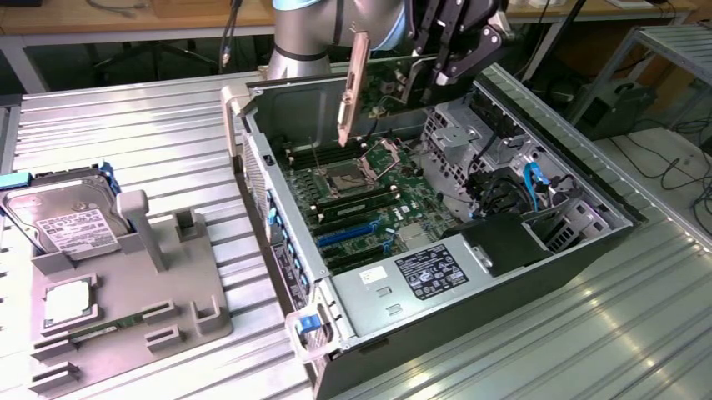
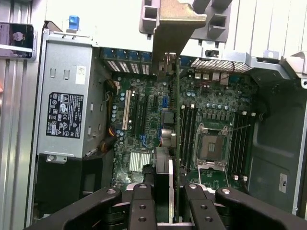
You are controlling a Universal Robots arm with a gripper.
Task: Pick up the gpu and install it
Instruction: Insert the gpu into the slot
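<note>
Black fingers (image 2: pixel 143 211): the gripper (image 2: pixel 168 203) is clamped on the card from both sides, its pads pressed against the card's two faces. In the exterior view it (image 1: pixel 442 62) hangs over the far end of the open case.
Gpu (image 1: pixel 392 79): held on edge in the air between the fingers. The wrist view shows it as a thin green line (image 2: pixel 177 120) running away from the camera.
Silver bracket (image 1: pixel 353 83): this is the card's end plate, and in the exterior view it points down toward the board. Its tip seems to be clear of the board, though the gap is hard to judge.
Pick-up: done, judging by the firm grip and the card being off every surface.
Motherboard (image 1: pixel 368 196): lies flat in the bottom of the case below the card. The processor socket (image 2: pixel 211 146) is just beside the card's line and the memory slots (image 2: pixel 188 129) run alongside it.
Expansion slots (image 1: pixel 347 236): these are the blue and dark rows toward the power supply (image 1: pixel 418 271). The card is not in any of them and sits apart from them, closer to the socket.
Seating: not yet done. The card has neither been lined up over a slot nor pressed in.
Case (image 1: pixel 579 250): on its side with the panel off, so the interior is reachable from above.
Grey fixture (image 1: pixel 133 317): well apart from the case, at the exterior view's left. It holds the hard drive (image 1: pixel 67 221) and a memory stick (image 1: pixel 106 331).
</note>
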